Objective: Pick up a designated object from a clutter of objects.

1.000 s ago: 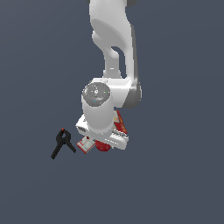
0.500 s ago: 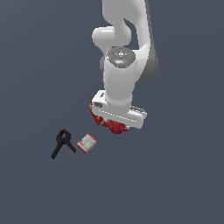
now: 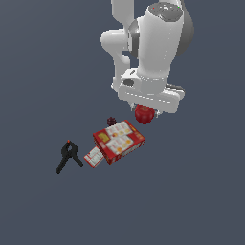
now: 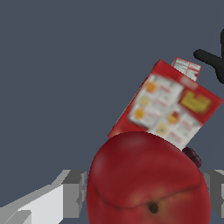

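Observation:
The designated object, a glossy red apple (image 3: 144, 115), hangs just under the white hand, above the floor. My gripper (image 3: 144, 111) is shut on the apple. In the wrist view the apple (image 4: 146, 179) fills the near foreground, with grey fingers (image 4: 72, 192) pressed against its sides. The rest of the clutter lies below: a red printed box (image 3: 119, 141), a tiny dark maroon ball (image 3: 111, 121) at the box's far corner, and a black spring clamp (image 3: 68, 155) with an orange tip further toward the exterior view's left.
A small white and red packet (image 3: 94, 157) lies against the red box, on the clamp's side. The wrist view shows the box (image 4: 168, 109), the packet (image 4: 187, 68), the clamp (image 4: 214, 61) and the maroon ball (image 4: 192, 156) on the dark grey floor.
The arm has swung toward the exterior view's right and risen with the apple in its grip. The red box, covered by the hand before, now shows in full.

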### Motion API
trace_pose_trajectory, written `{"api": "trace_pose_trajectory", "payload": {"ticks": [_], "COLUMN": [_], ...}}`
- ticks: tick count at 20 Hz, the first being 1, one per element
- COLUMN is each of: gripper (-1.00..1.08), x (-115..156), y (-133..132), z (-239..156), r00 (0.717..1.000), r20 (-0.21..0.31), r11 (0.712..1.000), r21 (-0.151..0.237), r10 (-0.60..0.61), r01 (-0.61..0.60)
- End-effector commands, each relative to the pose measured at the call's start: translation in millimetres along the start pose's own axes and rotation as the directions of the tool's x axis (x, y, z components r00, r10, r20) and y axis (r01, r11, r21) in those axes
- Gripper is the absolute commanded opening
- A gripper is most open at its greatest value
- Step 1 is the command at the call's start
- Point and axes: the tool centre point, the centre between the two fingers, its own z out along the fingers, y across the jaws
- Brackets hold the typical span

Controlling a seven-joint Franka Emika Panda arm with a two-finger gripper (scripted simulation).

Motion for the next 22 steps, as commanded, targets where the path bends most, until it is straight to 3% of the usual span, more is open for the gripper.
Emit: {"api": "trace_pose_trajectory", "payload": {"ticks": [1,12,22], "gripper": [-1.0,-1.0,-1.0], "x": [-21,-93,-116], "y": [-10,-48,-63], "z": [-21,-92,-118], "r00": [1.0,1.0,1.0], "r20": [-0.002,0.002,0.005], "r11": [1.0,1.0,1.0], "r21": [0.0,0.0,0.002], "r10": [0.0,0.0,0.0], "r01": [0.0,0.0,0.0]}}
